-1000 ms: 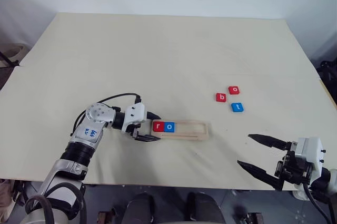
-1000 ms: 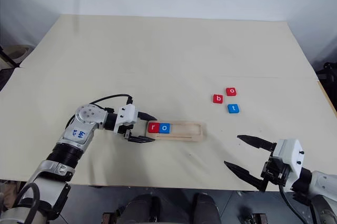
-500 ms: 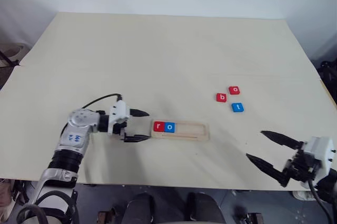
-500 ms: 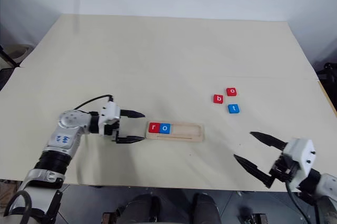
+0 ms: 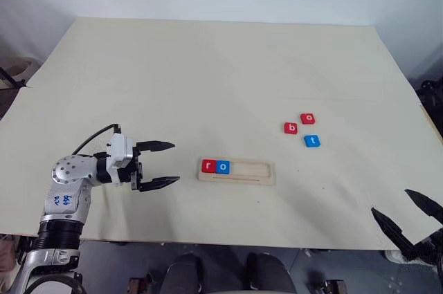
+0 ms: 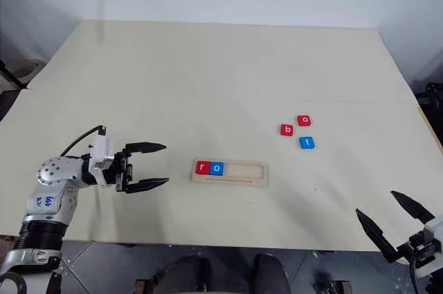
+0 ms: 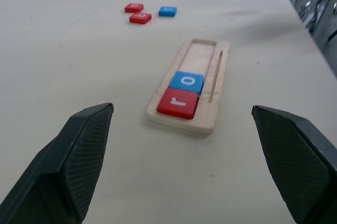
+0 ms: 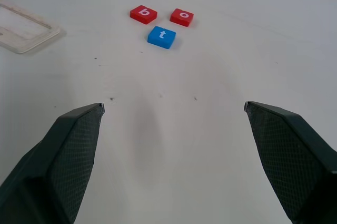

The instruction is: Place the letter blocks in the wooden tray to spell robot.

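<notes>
Tray (image 5: pixel 236 171) lying flat on the pale counter (image 5: pixel 208 72), near the front edge, long axis running left to right. It is a narrow pale wood holder with a shallow rectangular slot and a thin groove along its near side.

Two tiles sitting in the slot at its left end, touching each other: red r (image 5: pixel 208 166) at the very end, blue o (image 5: pixel 223 167) just beside it to the right. The rest of the slot is showing bare wood.

Three tiles lying loose on the counter, well apart from the tray, off to its right and farther back: red b (image 5: pixel 291 128), red o (image 5: pixel 307 118) just behind and right of it, blue t (image 5: pixel 312 141) in front. All are small flat squares with rounded corners and white lowercase letters.

Left end effector (image 5: pixel 165 163) hovering left of the tray, pointing at it, fingers spread wide, holding nothing.

Right end effector (image 5: pixel 408 212) sitting at the counter's front right corner, fingers wide apart, holding nothing.
</notes>
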You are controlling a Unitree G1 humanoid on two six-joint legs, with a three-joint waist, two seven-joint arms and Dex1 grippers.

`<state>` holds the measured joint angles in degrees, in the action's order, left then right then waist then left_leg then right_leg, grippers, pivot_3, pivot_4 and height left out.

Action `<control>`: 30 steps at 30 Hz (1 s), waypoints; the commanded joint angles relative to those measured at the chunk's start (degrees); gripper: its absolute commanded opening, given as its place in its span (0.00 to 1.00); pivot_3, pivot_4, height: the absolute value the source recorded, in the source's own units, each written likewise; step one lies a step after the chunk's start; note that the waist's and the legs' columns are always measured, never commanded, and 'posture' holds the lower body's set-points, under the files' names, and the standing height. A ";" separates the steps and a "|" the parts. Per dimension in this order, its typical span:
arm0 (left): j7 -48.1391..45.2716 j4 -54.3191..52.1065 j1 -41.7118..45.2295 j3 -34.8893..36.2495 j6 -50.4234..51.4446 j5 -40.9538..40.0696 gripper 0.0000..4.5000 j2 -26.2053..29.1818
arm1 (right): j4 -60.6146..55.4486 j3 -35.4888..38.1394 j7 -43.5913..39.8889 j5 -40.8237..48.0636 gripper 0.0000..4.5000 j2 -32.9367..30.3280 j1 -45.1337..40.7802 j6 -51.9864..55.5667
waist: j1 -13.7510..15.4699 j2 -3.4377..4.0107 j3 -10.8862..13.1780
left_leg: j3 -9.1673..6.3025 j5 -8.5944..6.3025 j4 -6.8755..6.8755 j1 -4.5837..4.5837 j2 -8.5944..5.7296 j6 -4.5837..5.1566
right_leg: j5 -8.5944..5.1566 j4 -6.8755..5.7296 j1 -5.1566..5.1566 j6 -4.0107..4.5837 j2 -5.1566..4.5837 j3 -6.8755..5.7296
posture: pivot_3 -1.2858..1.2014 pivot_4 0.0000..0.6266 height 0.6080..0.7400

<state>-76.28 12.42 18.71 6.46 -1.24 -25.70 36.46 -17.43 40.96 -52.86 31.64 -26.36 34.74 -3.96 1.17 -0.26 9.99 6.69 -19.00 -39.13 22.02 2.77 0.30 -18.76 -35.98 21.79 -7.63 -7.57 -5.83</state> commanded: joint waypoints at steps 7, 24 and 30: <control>0.58 -4.27 0.48 -0.16 2.88 -1.75 0.99 -0.40 | -1.19 -5.18 4.73 -0.43 1.00 -5.34 -8.98 5.81 | -0.77 0.00 0.00 | -0.14 0.00 0.00 -0.10 0.01 0.00 | 0.00 -0.03 0.00 0.01 0.00 0.10 | 0.52 0.24 1.00; 6.85 -13.43 -6.00 0.61 4.93 -2.17 0.99 -1.45 | 3.59 -24.36 32.56 -0.19 1.00 -11.76 -51.82 53.27 | -1.10 0.03 0.00 | -0.34 0.02 -0.04 0.23 -0.03 0.01 | -0.01 -0.08 0.24 0.01 -0.07 -0.01 | 0.52 0.24 1.00; 7.88 -14.83 -7.24 0.95 5.19 -2.48 0.99 -1.34 | 2.81 -24.73 34.25 -1.17 1.00 -11.39 -53.61 55.81 | -1.17 0.03 0.00 | 0.06 0.02 -0.04 0.34 -0.02 0.01 | 0.00 -0.09 0.38 0.01 -0.06 0.00 | 0.52 0.24 1.00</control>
<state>-68.63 0.01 11.96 6.31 4.09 -26.83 34.77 -13.18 15.63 -18.89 30.76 -37.62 -18.40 51.65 0.00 -0.23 9.99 6.81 -18.98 -39.17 22.36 2.75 0.31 -18.76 -36.08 22.18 -7.62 -7.62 -5.83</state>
